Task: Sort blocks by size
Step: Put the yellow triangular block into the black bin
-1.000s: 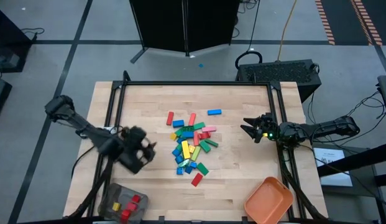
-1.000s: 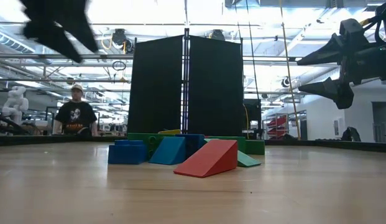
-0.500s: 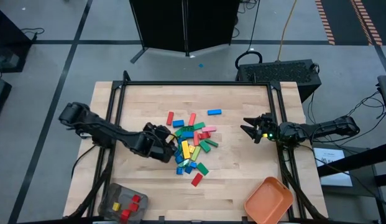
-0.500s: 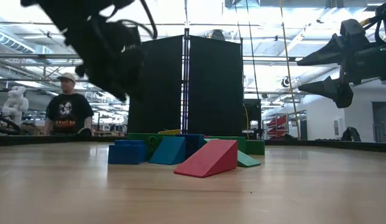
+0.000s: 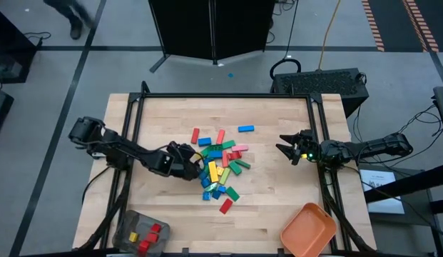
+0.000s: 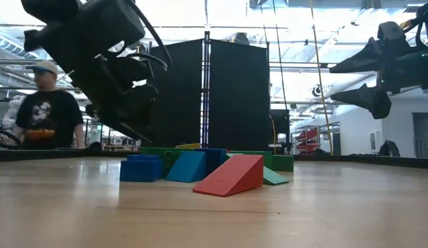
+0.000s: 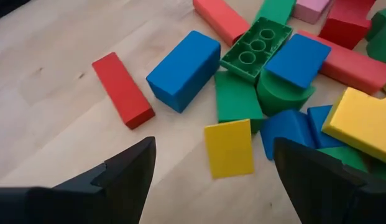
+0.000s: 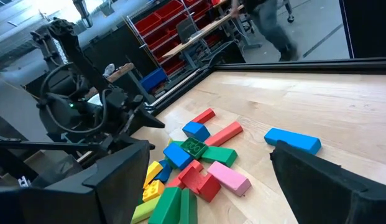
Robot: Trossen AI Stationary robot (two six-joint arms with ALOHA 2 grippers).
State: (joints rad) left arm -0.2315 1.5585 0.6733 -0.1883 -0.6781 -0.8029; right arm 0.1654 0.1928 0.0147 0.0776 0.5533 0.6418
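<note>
The blocks (image 5: 220, 168) lie in a loose pile at the table's middle: red, blue, green, yellow and pink, short and long. A long blue one (image 5: 246, 129) lies apart at the far side and a red one (image 5: 226, 206) at the near side. My left gripper (image 5: 195, 165) is open and hovers at the pile's left edge. In the left wrist view its fingers stand either side of a small yellow block (image 7: 229, 148) without touching it. My right gripper (image 5: 285, 148) is open and empty, held above the table to the right of the pile.
A grey container (image 5: 141, 234) holding a few red and yellow blocks stands at the near left corner. An orange tray (image 5: 307, 230) stands at the near right corner. A black frame runs along the table's far edge and sides. A person (image 6: 41, 114) stands beyond the table.
My left gripper has swung from the table's left side toward the right, up to the pile's left edge, and has come lower. The blocks have not moved. The person behind the table has walked sideways.
</note>
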